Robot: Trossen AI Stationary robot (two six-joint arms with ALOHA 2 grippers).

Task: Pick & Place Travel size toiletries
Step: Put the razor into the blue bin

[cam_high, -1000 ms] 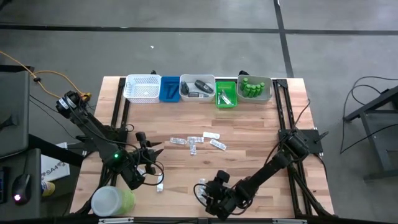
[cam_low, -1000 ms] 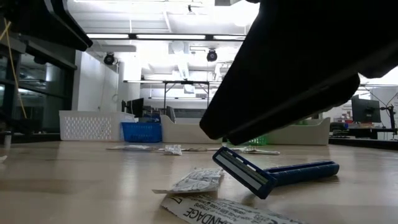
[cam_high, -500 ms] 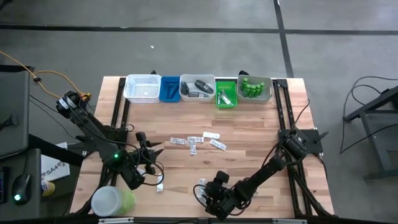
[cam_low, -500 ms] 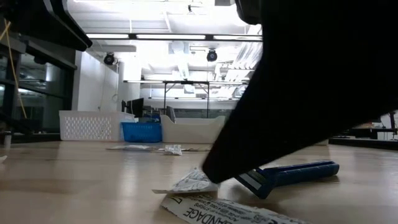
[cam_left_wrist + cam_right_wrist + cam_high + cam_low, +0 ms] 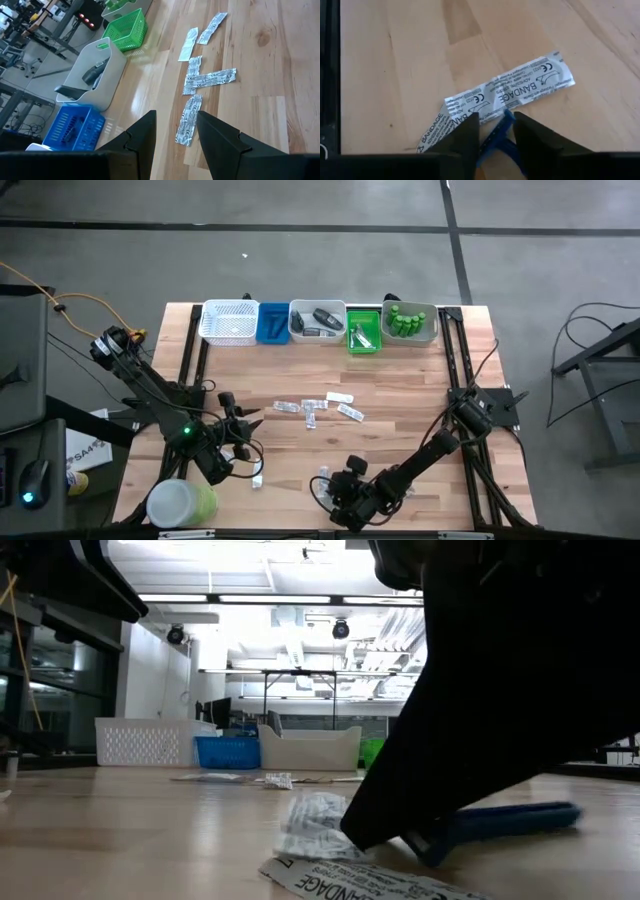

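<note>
A blue razor [image 5: 496, 141] lies on the table near its front edge, on silvery bandage sachets [image 5: 512, 91]. My right gripper [image 5: 496, 131] is open and low over the razor, one finger on each side of it. In the low view its dark finger [image 5: 420, 780] hides the razor's head; the handle [image 5: 505, 820] sticks out toward the table's right. My left gripper [image 5: 174, 131] is open and empty above the table's near left [image 5: 236, 442]. More sachets [image 5: 315, 408] lie mid-table. Green bottles [image 5: 405, 319] and dark grey pieces [image 5: 322, 319] sit in far trays. My right gripper comes at the razor slanting down from above, its two fingers [image 5: 468, 134] astride the head [image 5: 506, 118]. A fingertip [image 5: 352, 832] meets a crumpled sachet [image 5: 312, 825] and stands in front of the head. The razor rests on the table.
A row of trays stands along the far edge: white basket [image 5: 229, 322], blue tray [image 5: 272, 323], white tray [image 5: 299, 332], green basket [image 5: 363, 335], white tray [image 5: 432, 330]. A big green jar with white lid [image 5: 180, 502] stands at the near left corner. A small sachet [image 5: 257, 480] lies by my left gripper.
My right gripper has come down over the razor's head. The razor has slid a little toward the table's right. The sachet beside the head has been pushed up and crumpled; the bandage sachet in front has stayed flat.
</note>
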